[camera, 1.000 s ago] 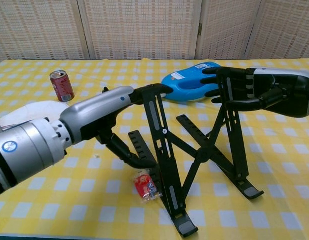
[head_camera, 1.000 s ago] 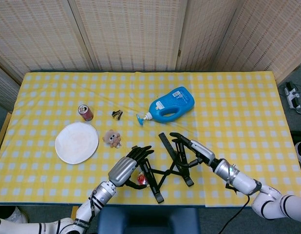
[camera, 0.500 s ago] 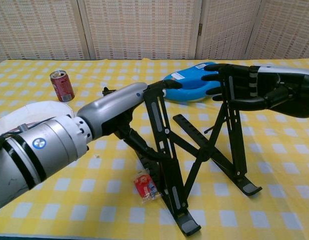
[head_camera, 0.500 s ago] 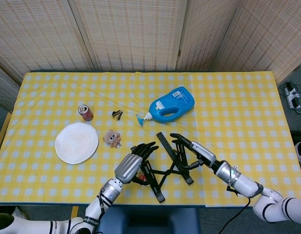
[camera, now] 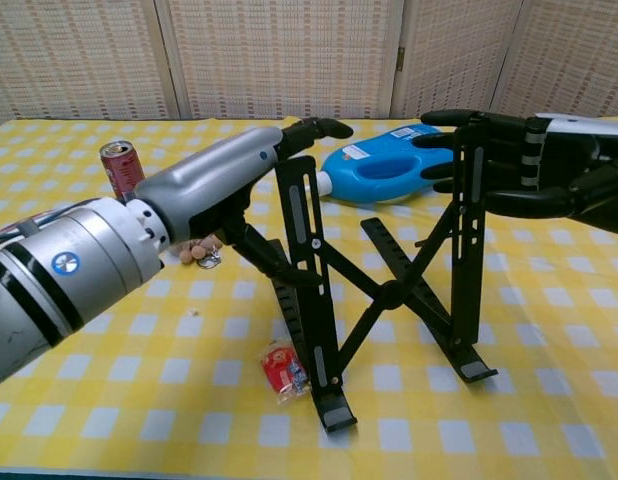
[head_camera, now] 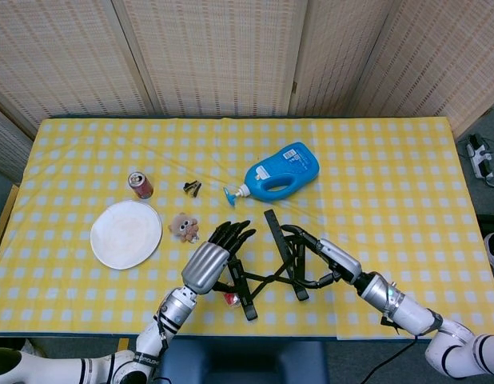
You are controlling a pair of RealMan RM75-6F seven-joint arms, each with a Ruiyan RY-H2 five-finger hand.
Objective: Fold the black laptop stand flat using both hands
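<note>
The black laptop stand (head_camera: 269,264) stands unfolded near the table's front edge, its crossed struts (camera: 389,295) joining two upright rails. My left hand (head_camera: 209,262) lies over the top of the left rail (camera: 301,230). Its fingers (camera: 319,127) reach past the rail's top, and its thumb presses the rail from below. My right hand (head_camera: 327,260) comes in from the right. Its fingers (camera: 459,150) curl round the top of the right rail (camera: 467,250). The stand's feet (camera: 334,415) touch the yellow checked cloth.
A blue detergent bottle (head_camera: 280,172) lies just behind the stand. A small red packet (camera: 282,370) sits by the left foot. Further left are a plush toy (head_camera: 183,226), a white plate (head_camera: 125,234), a red can (head_camera: 140,185) and a black clip (head_camera: 192,188).
The two rails have moved further apart and stand more upright. My left hand slid forward over the left rail's top. My right hand rose a little at the right rail.
</note>
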